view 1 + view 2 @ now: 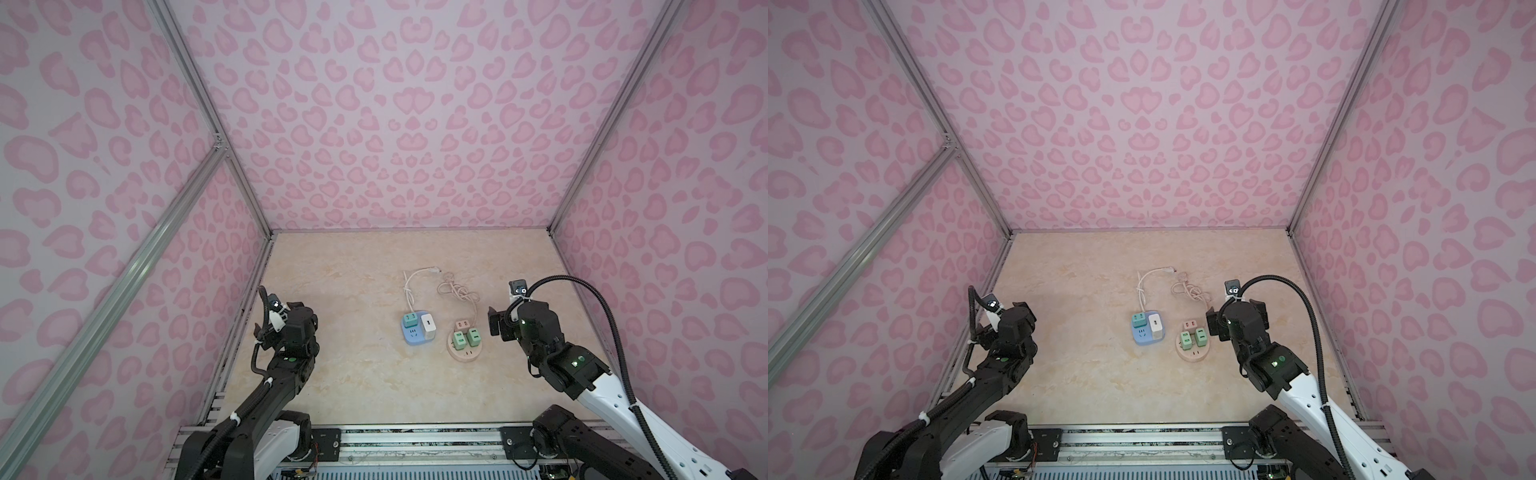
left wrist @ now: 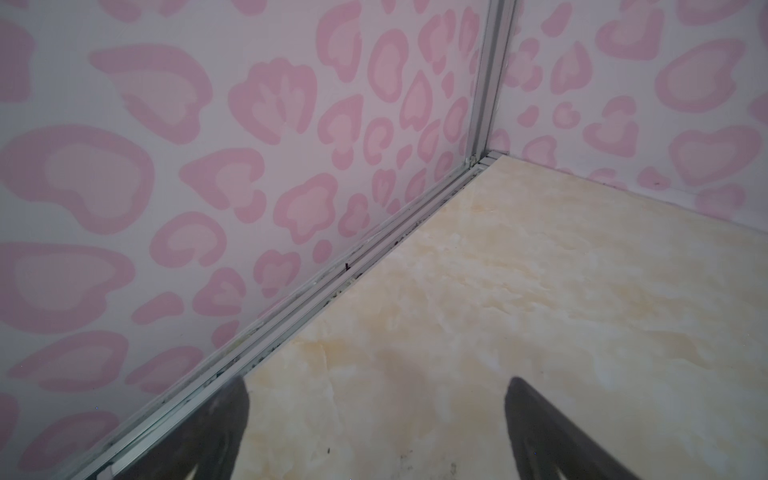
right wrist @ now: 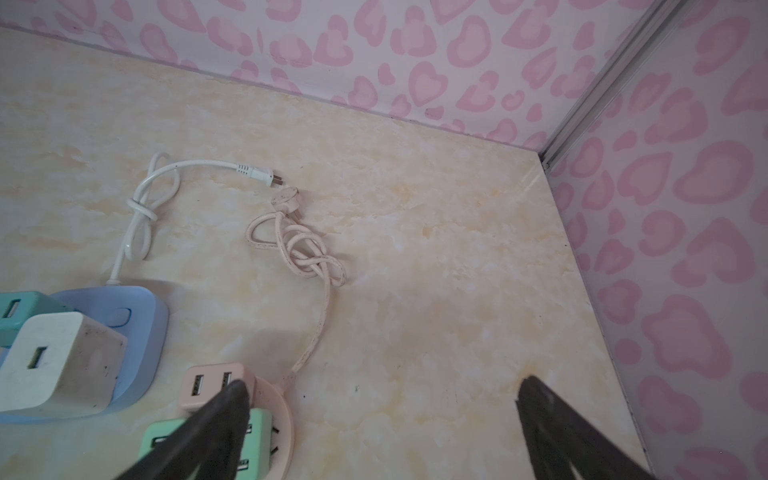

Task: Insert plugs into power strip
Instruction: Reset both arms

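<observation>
Plugs (image 1: 428, 326) blocky, smooth | blue strip (image 1: 411, 338) rounded | left hand (image 2: 376, 382), right hand (image 3: 384, 382) spread

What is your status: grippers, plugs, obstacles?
Left gripper, right gripper open, empty. Teal plug, white plug in blue strip; tan plug, two mint plugs in round strip. Path clear.

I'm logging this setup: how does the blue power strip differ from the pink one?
The blue power strip is a rounded square, the pink power strip round. The blue holds two: a teal plug and a white plug; the pink holds three: a pinkish-tan plug and two mint green plugs. Blue has a white cord, pink a pink cord. Both lie flat, cords unplugged.
</observation>
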Motion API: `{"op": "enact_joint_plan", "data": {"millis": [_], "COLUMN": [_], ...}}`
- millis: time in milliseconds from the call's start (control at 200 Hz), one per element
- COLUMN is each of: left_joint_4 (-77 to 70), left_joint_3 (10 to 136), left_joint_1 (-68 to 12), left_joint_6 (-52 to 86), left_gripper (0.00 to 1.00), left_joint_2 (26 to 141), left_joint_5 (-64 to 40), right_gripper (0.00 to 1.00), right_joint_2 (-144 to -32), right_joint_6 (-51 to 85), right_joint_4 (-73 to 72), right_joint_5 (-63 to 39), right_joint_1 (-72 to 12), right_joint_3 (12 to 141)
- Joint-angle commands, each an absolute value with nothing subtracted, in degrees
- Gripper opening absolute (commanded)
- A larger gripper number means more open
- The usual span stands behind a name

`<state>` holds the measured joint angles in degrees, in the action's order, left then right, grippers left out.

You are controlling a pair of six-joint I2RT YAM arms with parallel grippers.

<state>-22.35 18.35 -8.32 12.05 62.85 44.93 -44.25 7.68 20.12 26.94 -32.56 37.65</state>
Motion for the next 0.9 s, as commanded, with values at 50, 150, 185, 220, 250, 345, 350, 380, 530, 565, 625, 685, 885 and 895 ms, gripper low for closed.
{"op": "enact_joint_plan", "data": {"millis": [50,150,185,220,250,345,350,380,530,565,625,685,885,895], "left_joint_4": [-37.5,-39.3,-44.1,-50.2,-45.5,-42.7,-42.0,-42.4,-44.5,-47.0,-48.8,-48.9,-48.5,-48.1], "left_joint_3": [19.4,22.6,22.3,21.8,23.6,26.2,26.5,26.4,25.1,24.7,24.0,24.0,24.1,24.2], "left_joint_1": [-6.2,-5.4,-4.9,-4.0,-4.0,-3.9,-3.9,-3.7,-3.5,-3.1,-2.0,-2.0,-1.9,-1.9], "left_joint_6": [14.5,12.8,11.9,10.1,9.4,6.9,6.9,7.2,6.8,6.8,7.2,7.1,7.2,7.1], "left_gripper": [0.98,0.99,0.98,0.98,1.0,0.97,0.97,0.97,0.96,0.96,0.98,0.99,0.98,0.98], "left_joint_2": [73.6,78.6,81.3,85.0,85.1,87.0,86.8,86.8,86.9,88.3,89.3,89.5,89.4,89.2], "left_joint_5": [41.5,39.6,37.7,34.5,31.9,25.5,25.3,24.8,22.6,21.7,19.9,19.7,19.7,19.6], "right_gripper": [1.0,1.0,1.0,1.0,1.0,1.0,1.0,1.0,1.0,1.0,1.0,1.0,1.0,1.0], "right_joint_2": [-45.1,-48.1,-49.5,-51.1,-52.7,-59.5,-59.9,-62.6,-78.8,-82.2,-89.3,-91.3,-90.1,-89.9], "right_joint_6": [4.3,3.6,4.3,4.3,3.6,2.4,2.5,3.2,2.4,1.1,-0.5,-1.5,-1.1,-1.2], "right_joint_4": [14.0,5.4,1.2,-4.1,-9.3,-31.3,-32.5,-38.5,-55.3,-59.8,-68.6,-70.2,-54.0,-53.7], "right_joint_5": [27.2,26.8,27.1,25.8,23.7,21.2,21.0,20.5,15.5,13.2,9.6,9.0,17.7,17.9], "right_joint_1": [-27.3,-20.8,-18.5,-16.3,-14.0,-9.6,-9.3,-7.7,-5.4,-5.6,-5.6,-6.1,-8.3,-8.4], "right_joint_3": [36.6,34.1,32.6,30.2,28.1,19.5,19.1,17.1,15.1,14.3,13.3,13.5,21.4,21.4]}}
